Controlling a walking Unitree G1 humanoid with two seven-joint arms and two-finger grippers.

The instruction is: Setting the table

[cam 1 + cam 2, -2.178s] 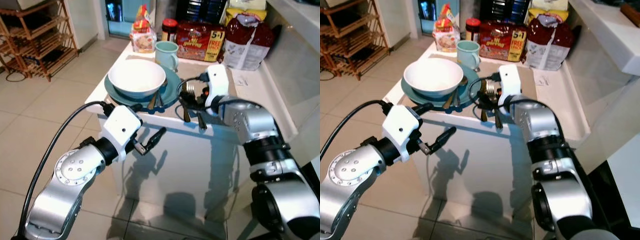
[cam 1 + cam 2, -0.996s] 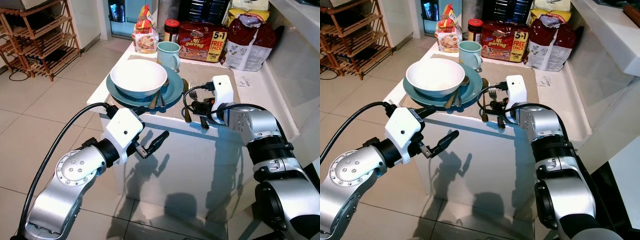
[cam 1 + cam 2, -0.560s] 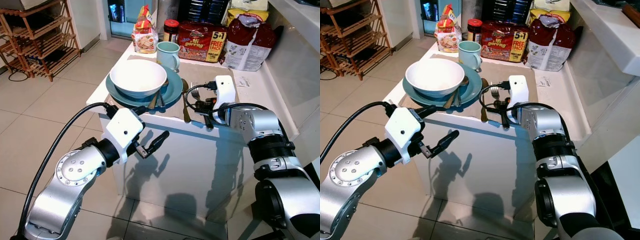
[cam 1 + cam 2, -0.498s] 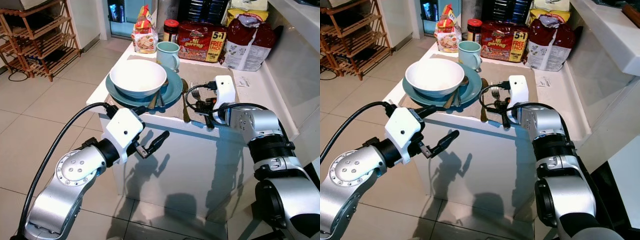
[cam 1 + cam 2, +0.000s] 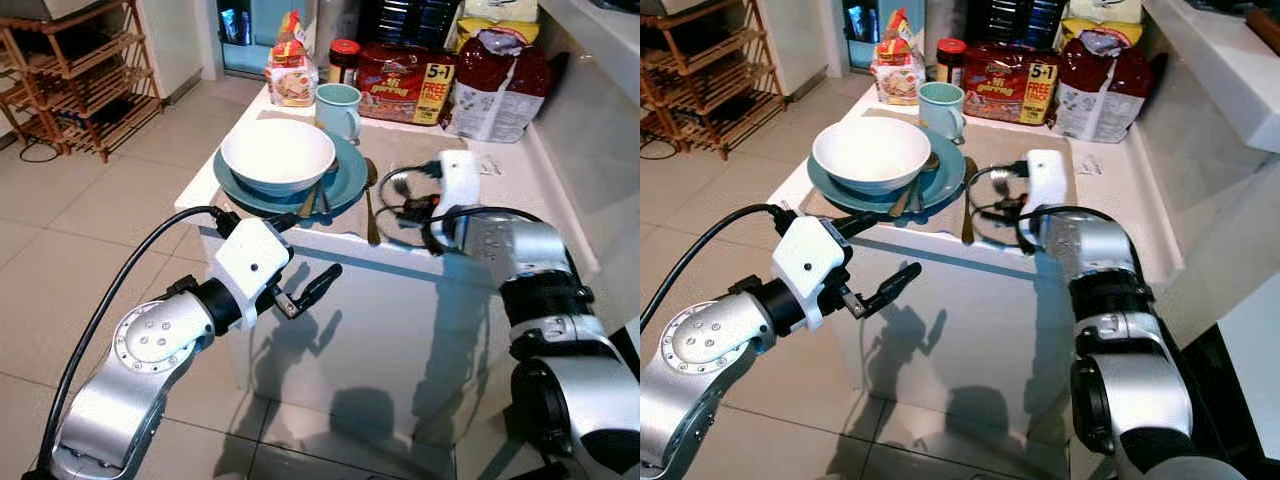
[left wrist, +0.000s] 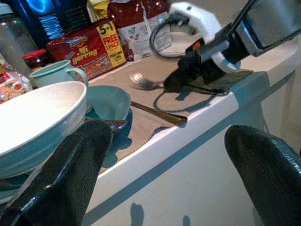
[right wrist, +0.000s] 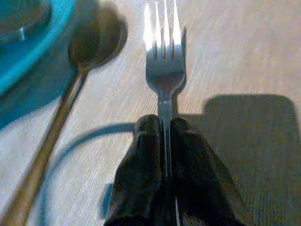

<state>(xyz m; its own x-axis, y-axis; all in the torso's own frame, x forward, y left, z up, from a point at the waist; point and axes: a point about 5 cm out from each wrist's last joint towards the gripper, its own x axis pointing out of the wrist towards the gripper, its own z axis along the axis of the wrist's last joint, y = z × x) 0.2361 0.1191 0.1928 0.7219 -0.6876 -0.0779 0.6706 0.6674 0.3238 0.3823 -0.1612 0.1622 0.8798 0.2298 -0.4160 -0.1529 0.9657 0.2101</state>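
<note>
A white bowl (image 5: 277,155) sits on a teal plate (image 5: 345,182) on the brown placemat (image 5: 395,150), and a teal mug (image 5: 337,107) stands behind them. A gold spoon (image 5: 371,205) lies on the mat just right of the plate. My right gripper (image 5: 415,207) is shut on a silver fork (image 7: 164,70) by its handle, low over the mat right of the spoon, tines pointing toward the mug. My left gripper (image 5: 300,255) hangs open in front of the table, a little higher than its top, with nothing between its fingers (image 6: 263,165). More cutlery handles (image 5: 310,203) rest on the plate's rim.
A noodle pack (image 5: 405,80), a red bag (image 5: 495,80), a jar (image 5: 343,58) and a snack bag (image 5: 290,70) line the table's back. A wooden shelf (image 5: 70,70) stands at the far left, and a white counter (image 5: 600,60) runs along the right. Tiled floor lies around the table.
My right gripper has shifted to the right with the fork, away from the spoon. The left arm has held still.
</note>
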